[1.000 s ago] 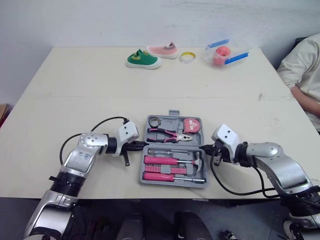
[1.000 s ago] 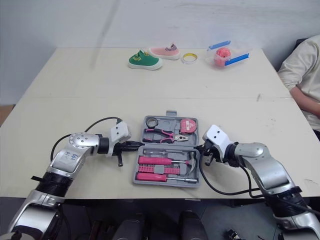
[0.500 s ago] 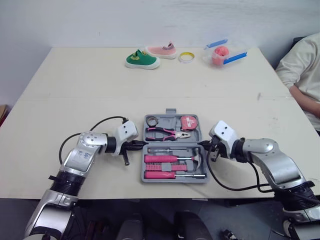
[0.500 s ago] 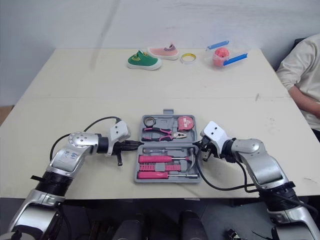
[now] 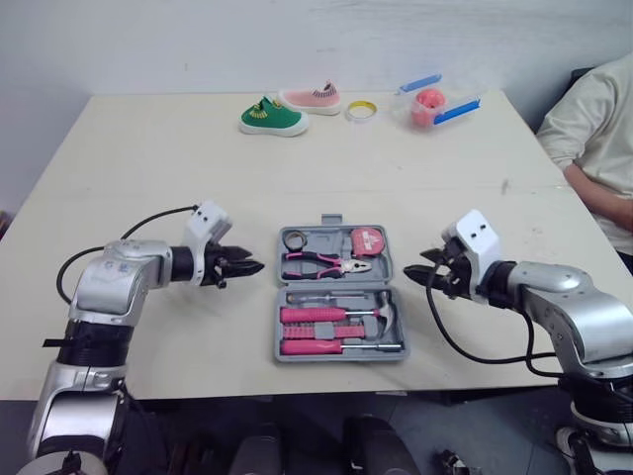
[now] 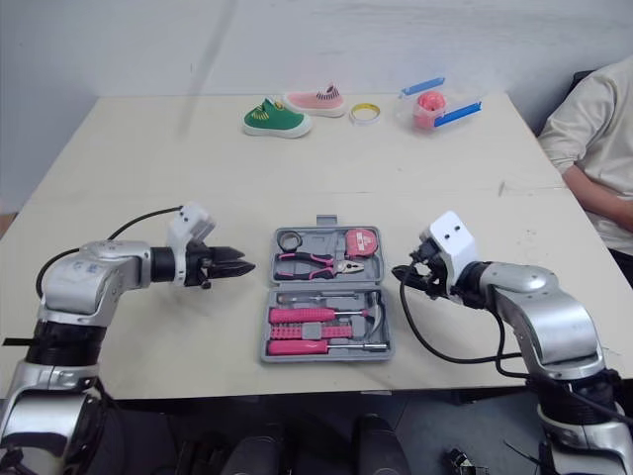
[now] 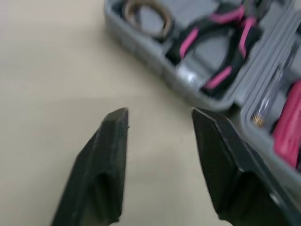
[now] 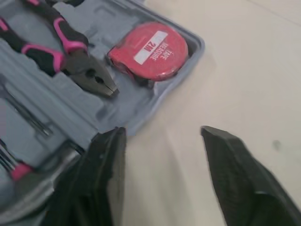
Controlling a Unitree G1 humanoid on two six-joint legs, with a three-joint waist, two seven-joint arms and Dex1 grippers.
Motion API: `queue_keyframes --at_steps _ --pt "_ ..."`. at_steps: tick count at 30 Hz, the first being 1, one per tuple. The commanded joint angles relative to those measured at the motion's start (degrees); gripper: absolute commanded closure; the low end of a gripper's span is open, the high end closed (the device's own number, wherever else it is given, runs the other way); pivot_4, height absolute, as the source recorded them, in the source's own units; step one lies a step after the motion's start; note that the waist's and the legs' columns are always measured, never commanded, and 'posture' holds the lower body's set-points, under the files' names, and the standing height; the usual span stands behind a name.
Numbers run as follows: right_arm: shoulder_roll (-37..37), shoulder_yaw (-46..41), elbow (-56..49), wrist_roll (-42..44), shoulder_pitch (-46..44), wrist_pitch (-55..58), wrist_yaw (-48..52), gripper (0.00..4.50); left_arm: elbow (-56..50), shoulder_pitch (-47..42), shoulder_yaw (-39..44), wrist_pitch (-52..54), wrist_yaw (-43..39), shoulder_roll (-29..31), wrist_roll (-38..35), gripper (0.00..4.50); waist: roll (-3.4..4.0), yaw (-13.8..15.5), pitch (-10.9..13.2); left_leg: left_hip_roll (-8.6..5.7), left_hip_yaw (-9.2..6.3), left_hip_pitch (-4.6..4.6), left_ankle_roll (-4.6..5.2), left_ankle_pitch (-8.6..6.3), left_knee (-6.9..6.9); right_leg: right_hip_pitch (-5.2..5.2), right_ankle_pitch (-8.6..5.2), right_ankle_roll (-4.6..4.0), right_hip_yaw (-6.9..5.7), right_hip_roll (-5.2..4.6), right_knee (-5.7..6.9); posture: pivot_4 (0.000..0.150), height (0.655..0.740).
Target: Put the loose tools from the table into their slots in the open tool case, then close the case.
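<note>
The grey tool case (image 5: pixel 280 297) lies open near the table's front edge. Its far half holds pink-and-black pliers (image 5: pixel 321 263), a red tape measure (image 5: pixel 364 240) and a small ring (image 5: pixel 294 238). The near half holds pink-handled screwdrivers (image 5: pixel 315 317) and a hammer (image 5: pixel 388 311). My left gripper (image 5: pixel 251 267) hovers just left of the case, open and empty, pointing at it. My right gripper (image 5: pixel 419 269) is open and empty just right of the case. In the left wrist view the left gripper (image 7: pixel 160 113) faces the pliers (image 7: pixel 221 52). In the right wrist view the right gripper (image 8: pixel 162 132) faces the tape measure (image 8: pixel 150 49).
At the table's far edge lie a green shoe (image 5: pixel 270 116), a pink shoe (image 5: pixel 309 97), a yellow tape roll (image 5: pixel 359 110) and a clear box with a pink item (image 5: pixel 432 104). A person's arm (image 5: pixel 593 129) rests at the right edge.
Both grippers have drawn back from the case's sides and gone from shut to open. The case has stayed open. The camera has shifted slightly.
</note>
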Motion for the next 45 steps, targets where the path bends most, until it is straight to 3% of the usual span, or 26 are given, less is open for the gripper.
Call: queue_keyframes --at_steps 1,4,19,22,23,26,28,38,45 --pt "7.1 -5.7 1.1 2.3 -3.9 9.5 -6.9 1.74 0.1 -0.9 -0.2 2.7 3.8 -2.1 -0.5 1.34 0.0 -0.2 0.0 0.01 0.01 -0.02 -0.07 0.04 -0.02 -0.04 0.0 0.0 0.01 0.02 0.0 0.15 0.74" --pt "13.3 -9.3 2.2 2.1 -6.3 15.0 -12.2 1.74 0.0 -0.5 -2.2 2.4 4.9 -2.8 0.0 1.34 0.02 -0.2 0.0 0.01 0.09 -0.07 -0.43 0.25 -0.05 -0.17 0.0 0.0 0.08 0.04 0.07 0.15 0.74" --pt "14.2 -6.3 5.1 2.5 -7.5 15.4 -14.6 1.74 3.1 -1.5 -0.8 0.8 10.4 -5.6 -0.7 1.34 0.03 -0.2 0.0 -0.03 0.18 -0.2 -0.42 0.29 -0.1 -0.47 0.0 -0.01 0.15 0.05 0.23 0.15 0.74" --pt "14.5 -5.8 6.1 2.3 -7.8 14.4 -14.8 2.48 2.8 -1.2 -1.8 0.2 10.1 -5.3 -0.5 2.08 0.03 -0.2 0.0 -0.04 0.2 -0.21 -0.42 0.29 -0.09 -0.47 0.0 -0.01 0.17 0.05 0.24 0.15 0.74" --pt "14.7 -5.6 6.4 2.2 -7.9 14.0 -15.1 3.07 2.5 -0.8 -2.4 -0.3 9.9 -5.2 -0.3 2.63 0.03 -0.2 0.0 -0.04 0.2 -0.2 -0.42 0.29 -0.09 -0.47 0.0 -0.01 0.17 0.05 0.24 0.15 0.74" --pt "15.4 -5.6 7.0 2.0 -8.2 13.0 -15.8 4.27 2.2 -0.3 -3.3 -1.4 10.2 -5.4 0.2 3.65 0.04 -0.2 0.0 -0.04 0.2 -0.19 -0.42 0.29 -0.1 -0.47 0.0 -0.01 0.18 0.05 0.28 0.15 0.74" --pt "15.7 -5.4 7.0 1.7 -8.4 11.7 -16.4 4.5 2.1 -0.4 -3.4 -1.4 10.4 -5.7 -0.1 4.35 0.04 -0.1 0.0 -0.06 0.21 -0.14 -0.38 0.3 -0.09 -0.46 0.0 -0.01 0.2 0.01 0.35 0.15 0.74" --pt "18.0 -7.9 5.1 4.1 -9.6 13.1 -17.4 4.5 1.7 -1.6 -2.1 -4.0 10.7 -7.7 -1.4 4.45 0.04 -0.1 0.0 -0.08 0.19 -0.1 -0.33 0.31 -0.09 -0.44 0.0 -0.01 0.2 0.0 0.42 0.15 0.74" --pt "19.3 -6.2 3.0 2.2 -9.2 1.3 -17.5 4.5 4.2 -4.5 -0.3 -13.2 10.6 -9.6 -0.7 4.45 0.04 -0.1 0.0 -0.09 0.21 -0.53 -0.49 0.42 -0.05 -0.92 0.0 0.0 0.2 0.02 0.51 0.15 0.74"
